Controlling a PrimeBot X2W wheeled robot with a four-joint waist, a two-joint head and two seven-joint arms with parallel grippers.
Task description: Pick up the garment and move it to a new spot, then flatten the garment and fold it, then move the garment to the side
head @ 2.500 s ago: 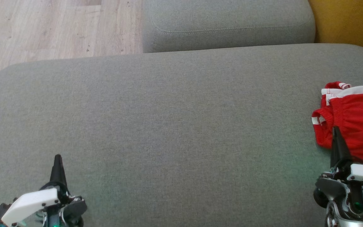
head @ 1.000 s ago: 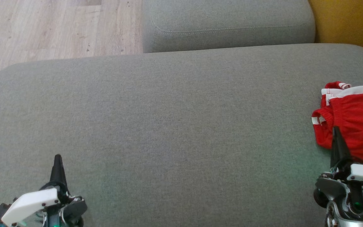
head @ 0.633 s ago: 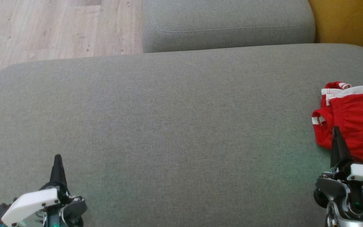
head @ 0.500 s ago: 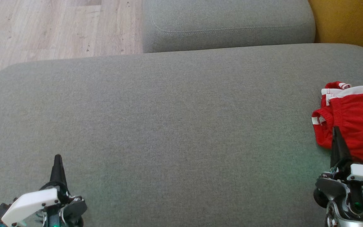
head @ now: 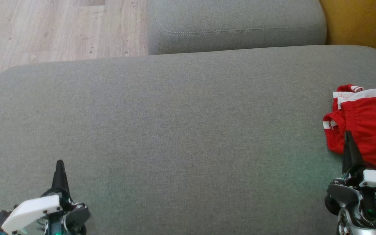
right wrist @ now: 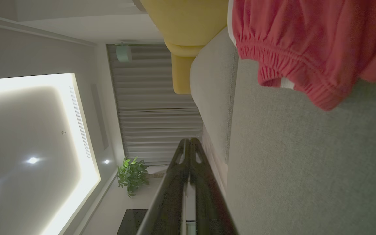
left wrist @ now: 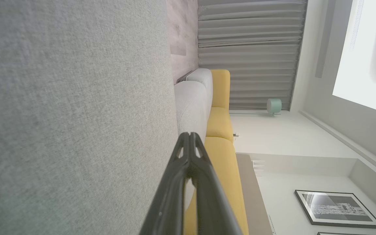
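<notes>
Left gripper (head: 59, 162): jaws pressed together, nothing held, over the grey seat cushion (head: 181, 130). Right gripper (head: 348, 133): jaws likewise closed and empty. The red garment (head: 367, 127) lies on the cushion just ahead of the right gripper and to its right, well apart from the left gripper. Beyond both: a second grey cushion (head: 237, 26) and wooden floor (head: 44, 29).

Your head camera looks steeply down on the grey cushion (head: 188, 130) from above. Both wrist cameras sit low and close over that cushion, rolled sideways, sighting along the left claw (left wrist: 189, 135) and right claw (right wrist: 188, 141) toward the same curtain (left wrist: 246, 49) and yellow sofa (left wrist: 219, 124). Head and right wrist views share the red garment (head: 367, 130).
</notes>
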